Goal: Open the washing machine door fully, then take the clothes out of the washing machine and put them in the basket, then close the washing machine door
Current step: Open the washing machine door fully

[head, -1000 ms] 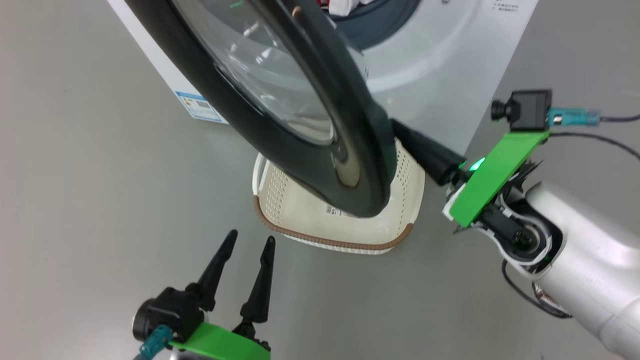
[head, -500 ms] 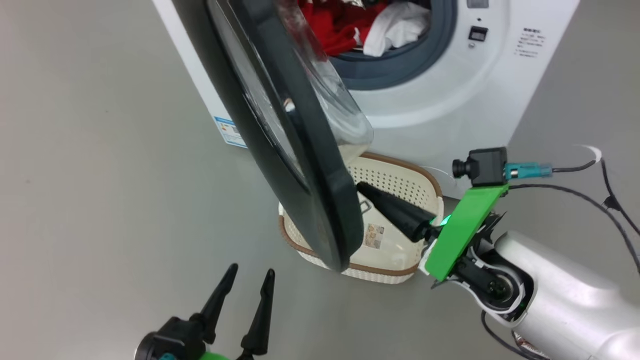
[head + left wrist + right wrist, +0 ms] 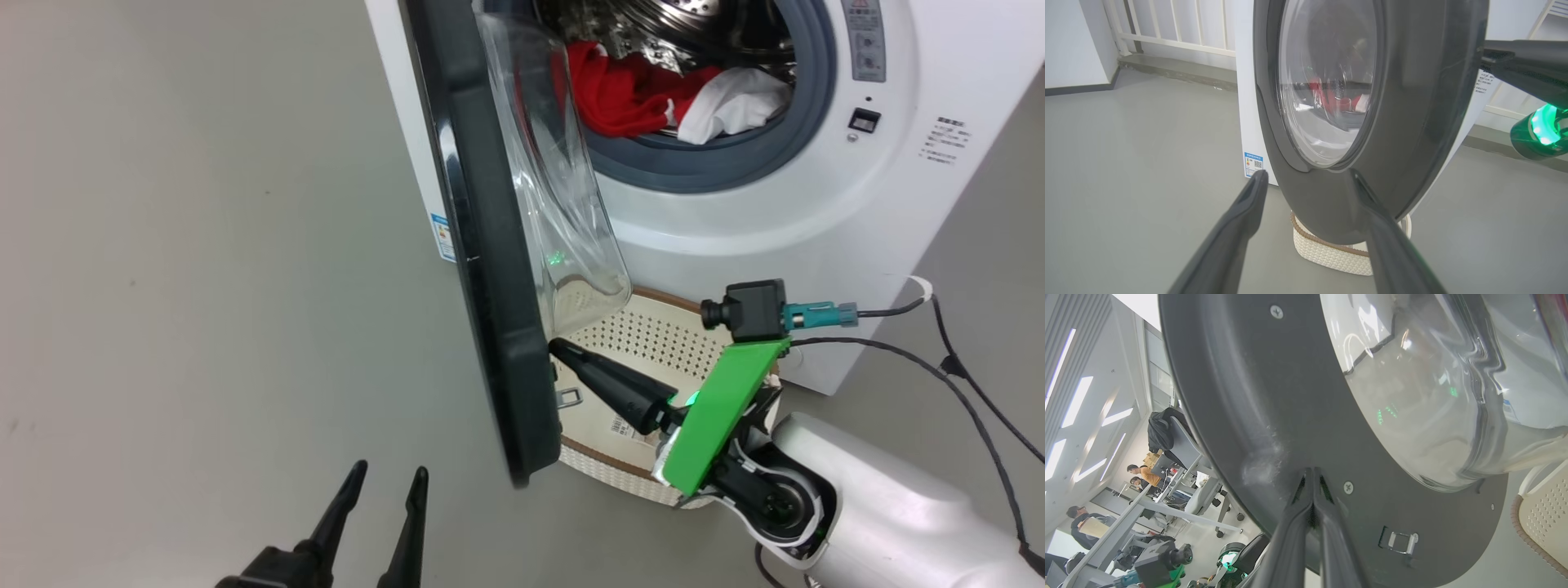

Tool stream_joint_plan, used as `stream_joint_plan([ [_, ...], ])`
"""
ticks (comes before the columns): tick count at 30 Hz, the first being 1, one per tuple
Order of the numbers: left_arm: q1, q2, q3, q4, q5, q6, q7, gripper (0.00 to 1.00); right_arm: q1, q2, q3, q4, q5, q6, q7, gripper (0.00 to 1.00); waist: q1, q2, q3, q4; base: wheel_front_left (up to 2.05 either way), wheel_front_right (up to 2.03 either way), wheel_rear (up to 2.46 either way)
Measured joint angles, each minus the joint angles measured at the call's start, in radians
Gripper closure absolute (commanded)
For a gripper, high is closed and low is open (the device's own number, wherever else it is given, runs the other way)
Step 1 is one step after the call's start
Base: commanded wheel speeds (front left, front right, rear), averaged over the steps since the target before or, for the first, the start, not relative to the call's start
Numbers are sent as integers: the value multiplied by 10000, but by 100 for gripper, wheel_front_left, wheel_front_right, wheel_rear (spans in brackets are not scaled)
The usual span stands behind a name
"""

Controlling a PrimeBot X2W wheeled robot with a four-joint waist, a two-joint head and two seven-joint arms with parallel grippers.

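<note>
Right claw [image 3: 559,349] pinched closed (left claw [image 3: 390,469] spread wide).

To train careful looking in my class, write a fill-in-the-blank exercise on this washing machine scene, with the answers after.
1. The clothes in the washing machine are white and ____.
2. The left gripper has its fingers ____.
3. At the inner face of the washing machine door, the right gripper has its fingers ____.
4. The basket stands on the ____.
Missing words: red; open; shut; floor.
</note>
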Motion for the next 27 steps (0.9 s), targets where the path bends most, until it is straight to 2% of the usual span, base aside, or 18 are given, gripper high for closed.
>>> stream_joint_plan([
  [17, 303, 10, 437, -625, -36, 407, 0, 0, -627, 792, 313, 502, -79, 0, 280, 100, 0, 0, 228, 427, 0, 0, 0],
  [27, 303, 10, 435, -600, -36, 397, 0, 0, -663, 677, 573, 606, -221, 0, 6, 100, 0, 0, 168, 371, 0, 0, 0],
])
